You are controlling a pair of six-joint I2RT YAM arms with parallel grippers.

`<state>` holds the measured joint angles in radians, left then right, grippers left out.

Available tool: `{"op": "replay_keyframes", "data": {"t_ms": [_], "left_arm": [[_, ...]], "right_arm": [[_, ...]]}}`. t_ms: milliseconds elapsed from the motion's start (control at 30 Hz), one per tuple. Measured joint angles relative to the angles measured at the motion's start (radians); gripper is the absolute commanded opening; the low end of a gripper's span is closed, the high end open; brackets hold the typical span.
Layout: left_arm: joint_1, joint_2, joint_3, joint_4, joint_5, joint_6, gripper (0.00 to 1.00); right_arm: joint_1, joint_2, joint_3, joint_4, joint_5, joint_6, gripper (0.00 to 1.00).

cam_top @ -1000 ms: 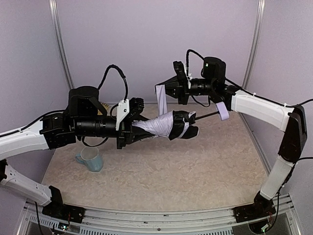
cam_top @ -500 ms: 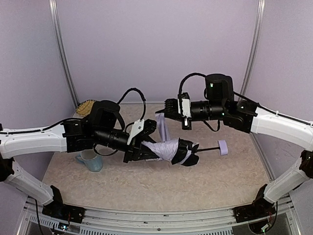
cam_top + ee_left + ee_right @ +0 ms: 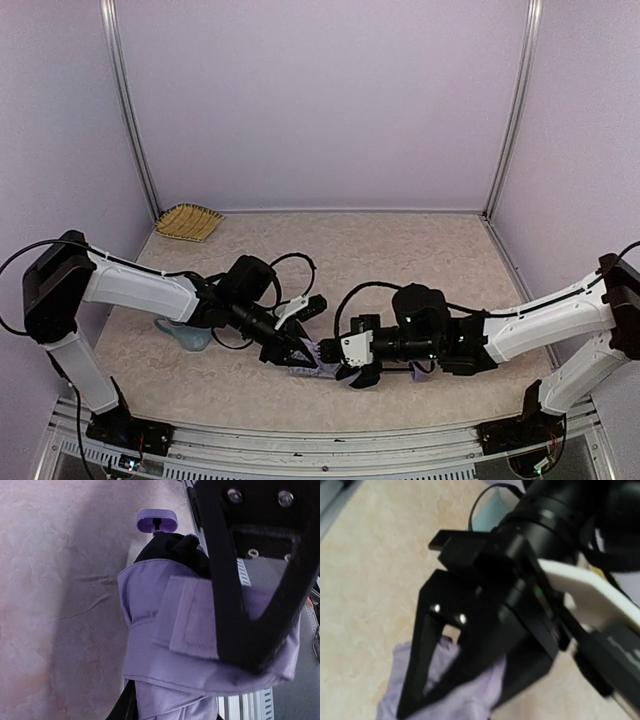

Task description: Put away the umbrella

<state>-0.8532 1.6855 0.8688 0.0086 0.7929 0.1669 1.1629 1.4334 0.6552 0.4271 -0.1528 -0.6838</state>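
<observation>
Low at the near edge of the table [image 3: 400,260], the right end effector [image 3: 352,372] is fully closed against the umbrella [image 3: 165,630]; whether it pinches fabric is hidden. The left end effector [image 3: 300,352], slightly parted, clamps the bunched lavender canopy. The handle [image 3: 156,521] lies beyond.

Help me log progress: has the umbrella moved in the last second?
Yes. Overhead, the umbrella was higher than the mug; now it is lower in the picture, nearer the front.

umbrella [image 3: 322,360] held above table [image 3: 420,260], right of mug [image 3: 186,336]
</observation>
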Motion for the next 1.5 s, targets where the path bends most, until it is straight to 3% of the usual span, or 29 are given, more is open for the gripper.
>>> {"op": "replay_keyframes", "data": {"t_ms": [233,467,600,700,867,1033,1100,1500], "left_arm": [[0.058,0.166,-0.002,0.057,0.043,-0.012,0.00],[0.100,0.250,0.037,0.065,0.132,-0.007,0.01],[0.107,0.267,0.045,0.066,0.153,-0.007,0.14],[0.108,0.270,0.045,0.068,0.158,-0.007,0.34],[0.109,0.266,0.023,0.101,0.140,-0.008,0.56],[0.124,0.226,-0.038,0.167,0.109,-0.009,0.66],[0.130,0.217,-0.052,0.184,0.108,-0.009,0.77],[0.133,0.023,-0.022,0.252,0.069,-0.006,0.77]], "right_arm": [[0.021,0.221,-0.011,0.151,0.107,-0.004,0.00],[0.021,0.266,-0.034,0.222,0.156,-0.022,0.00],[0.027,0.274,-0.034,0.222,0.185,-0.059,0.00],[0.043,0.286,-0.034,0.232,0.228,-0.090,0.00],[0.056,0.309,-0.042,0.265,0.263,-0.129,0.00],[0.066,0.328,-0.042,0.296,0.262,-0.150,0.00],[0.066,0.331,-0.043,0.301,0.261,-0.154,0.00],[0.068,0.331,-0.050,0.308,0.251,-0.158,0.00]]}}
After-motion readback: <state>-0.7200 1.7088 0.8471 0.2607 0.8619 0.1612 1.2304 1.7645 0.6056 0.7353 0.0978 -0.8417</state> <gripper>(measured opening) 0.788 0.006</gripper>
